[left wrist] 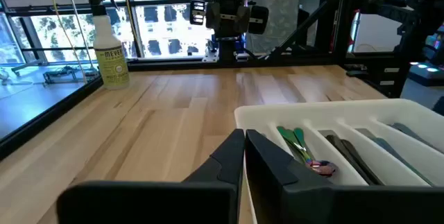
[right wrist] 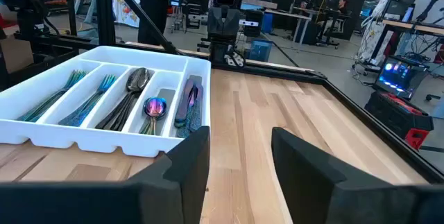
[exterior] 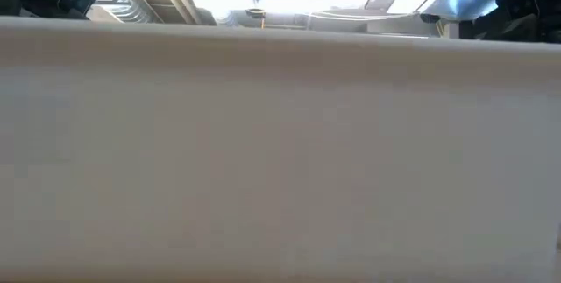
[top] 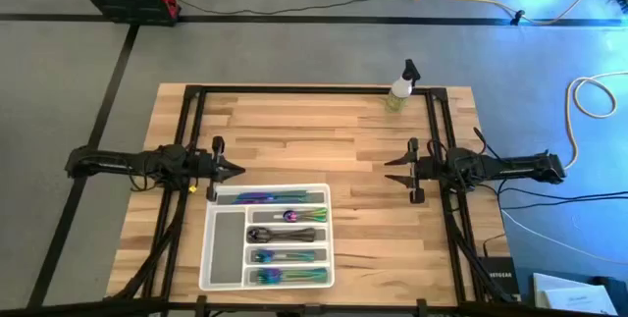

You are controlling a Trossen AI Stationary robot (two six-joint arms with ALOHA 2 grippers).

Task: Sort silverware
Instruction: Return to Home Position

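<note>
In the white compartment tray on the desk the silverware is laid, the left gripper is held just beside the tray with fingers closed on nothing, and the right gripper is held well apart with fingers spread, empty.

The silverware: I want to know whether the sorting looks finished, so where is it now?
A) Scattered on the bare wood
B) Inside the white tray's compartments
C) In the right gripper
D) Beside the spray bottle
B: the high view shows the silverware lying in the compartments of the white tray, while the shut left gripper and the open right gripper hold nothing.
</note>
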